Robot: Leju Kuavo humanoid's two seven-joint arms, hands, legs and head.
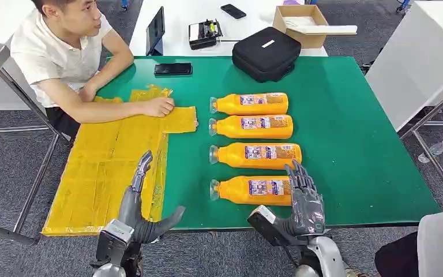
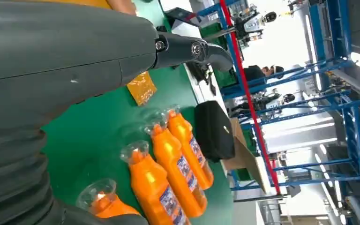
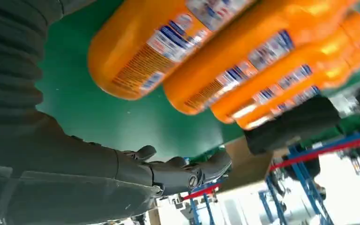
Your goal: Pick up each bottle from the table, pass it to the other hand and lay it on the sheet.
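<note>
Several orange bottles with clear caps lie side by side on the green table (image 1: 346, 150), caps pointing left: the nearest bottle (image 1: 254, 190) (image 3: 145, 47), one behind it (image 1: 258, 155), and two farther back (image 1: 252, 126) (image 1: 251, 104). My right hand (image 1: 303, 199) (image 3: 122, 173) is open with fingers spread, just at the base end of the nearest bottle, holding nothing. My left hand (image 1: 141, 202) (image 2: 75, 61) is open above the near edge of the yellow sheet (image 1: 104, 167). The left wrist view looks along the row of bottles (image 2: 178, 164).
A person sits at the far left with a hand (image 1: 158, 106) resting on the sheet's far part. A black phone (image 1: 173, 69) and a black bag (image 1: 265, 53) lie at the table's back. A cardboard box (image 1: 303, 23) stands on the white table behind.
</note>
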